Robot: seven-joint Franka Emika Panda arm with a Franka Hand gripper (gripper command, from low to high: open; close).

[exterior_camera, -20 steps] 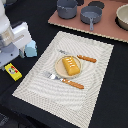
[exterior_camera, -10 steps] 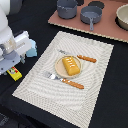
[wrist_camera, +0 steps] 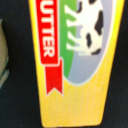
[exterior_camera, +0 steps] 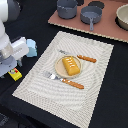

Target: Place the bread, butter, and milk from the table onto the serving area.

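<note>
Black table [exterior_camera: 30, 105] carries all items. Serving area [exterior_camera: 45, 90], a beige striped mat, lies flat near the middle of it. Pinkish-brown board [exterior_camera: 107, 31] lies along the far edge, apart from the mat. Butter [exterior_camera: 15, 74] lies flat on the bare tabletop just off the mat's edge at the exterior view's left; wrist view shows its printed yellow face [wrist_camera: 75, 55] against the black surface. Milk [exterior_camera: 31, 48] stands on the tabletop close beside the same mat edge, farther back than the butter.
</note>
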